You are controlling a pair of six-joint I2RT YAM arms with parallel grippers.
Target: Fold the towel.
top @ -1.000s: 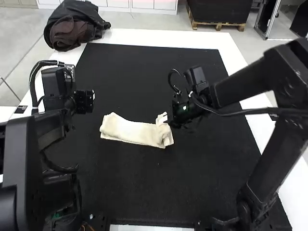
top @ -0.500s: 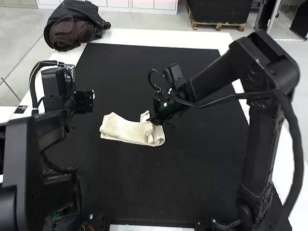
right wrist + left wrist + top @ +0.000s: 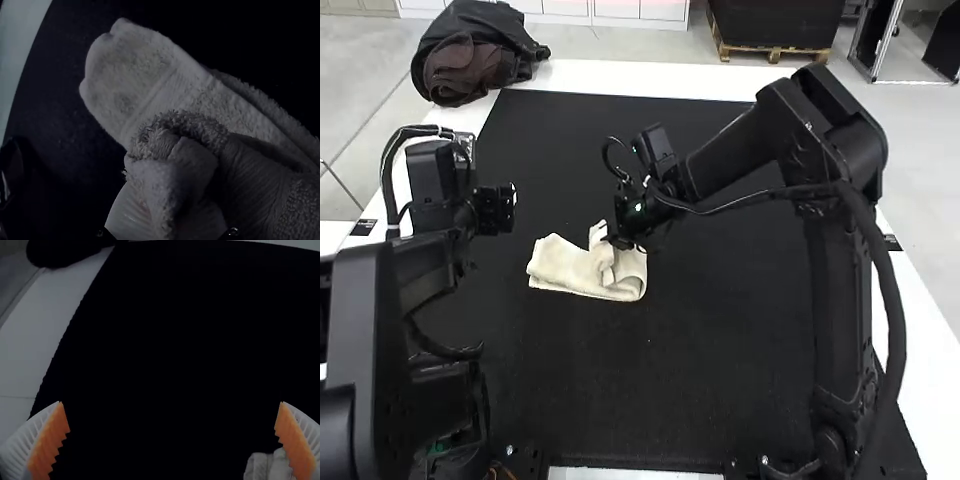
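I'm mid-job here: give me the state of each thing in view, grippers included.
Towel: on the mat, partly folded, one end gripped and turned back over the rest.
Right gripper: closed on that end.
Left gripper: wide open, holding nothing.
Black mat: flat.
Dark bundle: bunched up at the far left corner.

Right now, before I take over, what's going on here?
The right gripper has its fingers closed on a bunched part of the cream towel, held up over the rest of it. The remainder lies as a narrow, layered strip on the black mat, so the towel looks partway through being folded. The left gripper is open, off to the left of the towel, with nothing between its fingers.
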